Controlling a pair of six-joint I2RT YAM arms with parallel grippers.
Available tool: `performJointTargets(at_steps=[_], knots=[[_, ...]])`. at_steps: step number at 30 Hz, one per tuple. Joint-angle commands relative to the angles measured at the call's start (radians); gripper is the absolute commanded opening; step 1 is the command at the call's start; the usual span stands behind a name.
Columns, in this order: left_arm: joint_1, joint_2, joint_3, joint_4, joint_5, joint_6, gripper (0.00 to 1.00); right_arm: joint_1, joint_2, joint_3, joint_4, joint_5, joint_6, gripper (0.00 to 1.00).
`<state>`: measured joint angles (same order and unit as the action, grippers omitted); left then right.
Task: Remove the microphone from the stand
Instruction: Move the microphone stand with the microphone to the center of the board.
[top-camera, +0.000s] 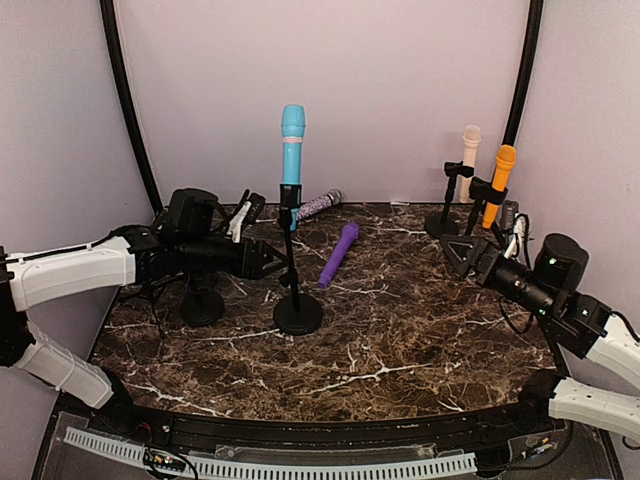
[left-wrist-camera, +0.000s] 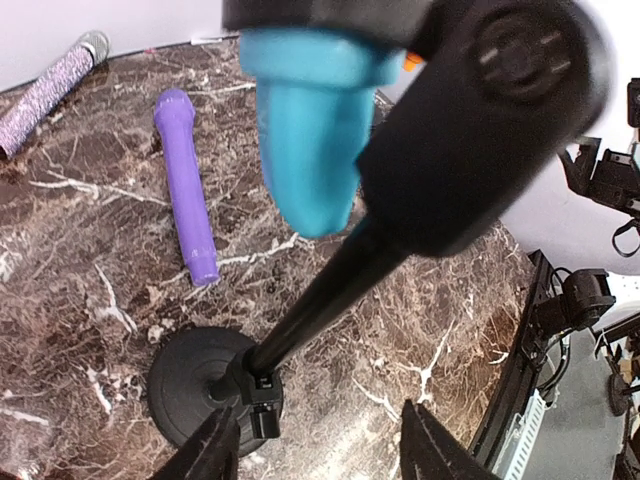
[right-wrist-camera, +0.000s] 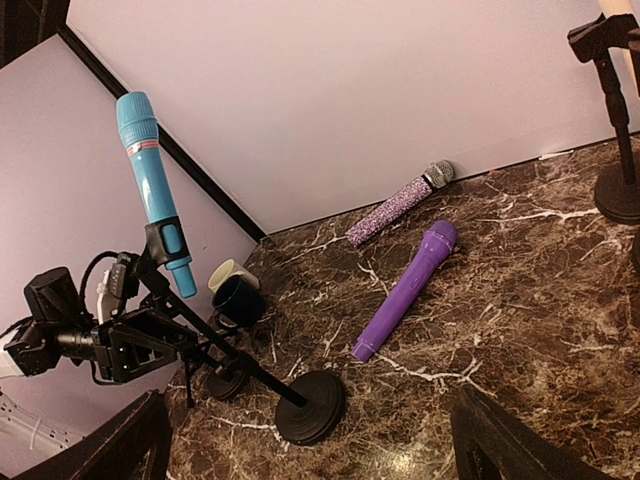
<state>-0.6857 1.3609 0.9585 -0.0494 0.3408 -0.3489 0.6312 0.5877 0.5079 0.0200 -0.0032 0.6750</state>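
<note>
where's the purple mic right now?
In the top view the purple microphone lies flat mid-table, just right of the blue microphone's stand, with the glitter microphone behind it.

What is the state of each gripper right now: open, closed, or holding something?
Left gripper: open, holding nothing, close to the microphone stand.
Right gripper: wide open, holding nothing.

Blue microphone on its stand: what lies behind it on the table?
Behind the blue microphone, a purple microphone and a glittery microphone lie flat. From above, the stand's clip hides the glittery one's tail end.
</note>
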Motion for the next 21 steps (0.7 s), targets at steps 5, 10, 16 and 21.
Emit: performJointTargets(at_steps=[5,10,16,21], knots=[[-0.003,-0.112,-0.021,0.008,0.05,0.161,0.59,0.008,0.061,0.017,0.097,-0.082,0.017,0.98],[-0.001,-0.077,-0.05,0.138,0.087,0.224,0.58,0.009,0.101,0.005,0.157,-0.109,0.04,0.98],[0.006,-0.004,-0.052,0.253,0.067,0.271,0.5,0.009,0.076,0.004,0.132,-0.096,0.039,0.98],[0.006,0.034,-0.057,0.331,0.071,0.314,0.45,0.009,0.041,-0.009,0.111,-0.074,0.039,0.98]])
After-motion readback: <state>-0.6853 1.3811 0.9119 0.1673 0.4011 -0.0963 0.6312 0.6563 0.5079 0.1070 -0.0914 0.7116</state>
